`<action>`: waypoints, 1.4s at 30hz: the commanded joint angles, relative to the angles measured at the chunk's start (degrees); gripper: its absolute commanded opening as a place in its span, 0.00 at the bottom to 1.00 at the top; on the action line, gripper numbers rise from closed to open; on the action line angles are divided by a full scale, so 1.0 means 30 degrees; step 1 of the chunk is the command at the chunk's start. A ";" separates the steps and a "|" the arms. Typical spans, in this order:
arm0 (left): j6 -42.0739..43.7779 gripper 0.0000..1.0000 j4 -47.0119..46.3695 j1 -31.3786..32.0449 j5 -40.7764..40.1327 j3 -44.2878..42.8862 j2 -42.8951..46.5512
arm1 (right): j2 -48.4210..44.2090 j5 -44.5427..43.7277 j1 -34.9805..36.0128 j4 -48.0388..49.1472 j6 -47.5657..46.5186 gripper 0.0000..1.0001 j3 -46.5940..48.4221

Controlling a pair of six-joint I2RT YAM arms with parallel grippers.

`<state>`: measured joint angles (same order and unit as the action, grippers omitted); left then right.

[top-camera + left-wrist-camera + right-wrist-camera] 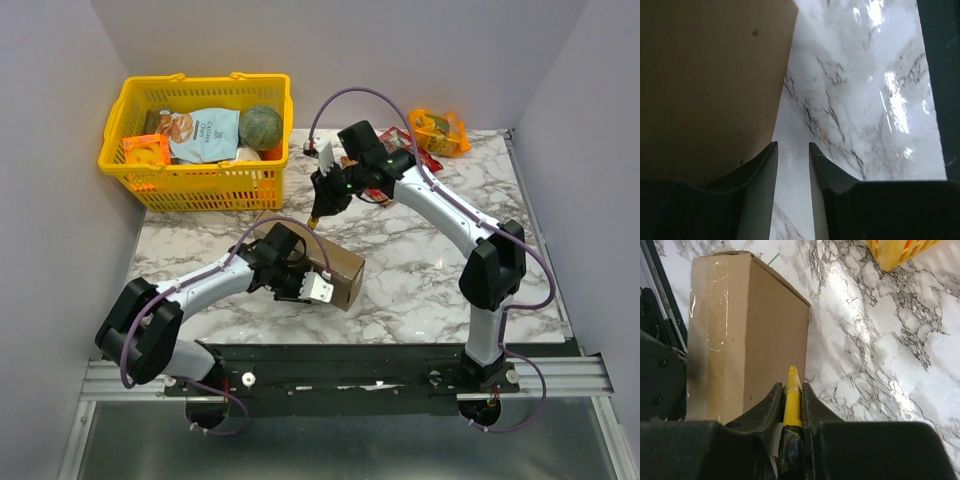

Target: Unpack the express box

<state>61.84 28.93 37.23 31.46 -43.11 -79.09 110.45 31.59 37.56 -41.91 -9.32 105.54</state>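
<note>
The express box is a plain brown cardboard box, closed, lying on the marble table near the front middle. My left gripper rests against its near left side. In the left wrist view the box fills the left, beside the left finger, and the left gripper is open by a narrow gap with only marble between the fingers. My right gripper hovers over the box's far end, shut on a yellow-tipped cutter. In the right wrist view the gripper holds the cutter pointing at the box.
A yellow plastic basket at the back left holds a snack bag, a green round item and an orange packet. Orange and red packets lie at the back right. The table's dark front rail runs along the near edge.
</note>
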 commanded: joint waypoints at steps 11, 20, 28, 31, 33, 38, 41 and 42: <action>-0.4147 0.40 -0.7179 0.3320 -0.1229 -0.3699 -0.5008 | 0.2936 0.1510 0.0194 -0.1556 -0.1023 0.00 0.3168; -0.6899 0.40 -0.8470 0.4638 -0.1933 -0.6311 -0.7854 | 0.3523 -0.0248 0.0165 -0.0503 -0.0790 0.01 0.4635; -0.8744 0.42 -0.7828 0.4494 0.0904 -0.6135 -0.6305 | 0.3379 -0.3405 0.0048 0.0200 -0.0232 0.01 0.7208; -1.2635 0.43 -0.8058 0.4260 0.2662 -0.7102 -0.5865 | 0.2300 -0.5547 -0.0536 0.0521 0.0234 0.01 0.8822; -1.4512 0.43 -0.9548 0.4171 0.3395 -0.7599 -0.5426 | 0.1419 -0.6860 -0.1414 0.1165 0.1109 0.00 0.8943; -1.8004 0.43 -1.1632 0.3793 0.2785 -0.9794 -0.4401 | -0.2498 -1.0495 -0.3054 0.1664 0.1613 0.00 0.6021; -1.9812 0.43 -1.1229 0.2392 0.3134 -1.2165 -0.3816 | -0.4760 -1.3981 -0.3903 0.2015 0.1292 0.00 0.1688; -2.0404 0.43 -1.0819 0.1891 0.3251 -1.3564 -0.3639 | -0.6275 -1.4539 -0.4197 0.2017 0.1175 0.00 0.0401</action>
<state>12.19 -1.34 48.58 38.20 -73.76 -94.80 101.36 2.20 26.98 -36.67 -5.98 118.26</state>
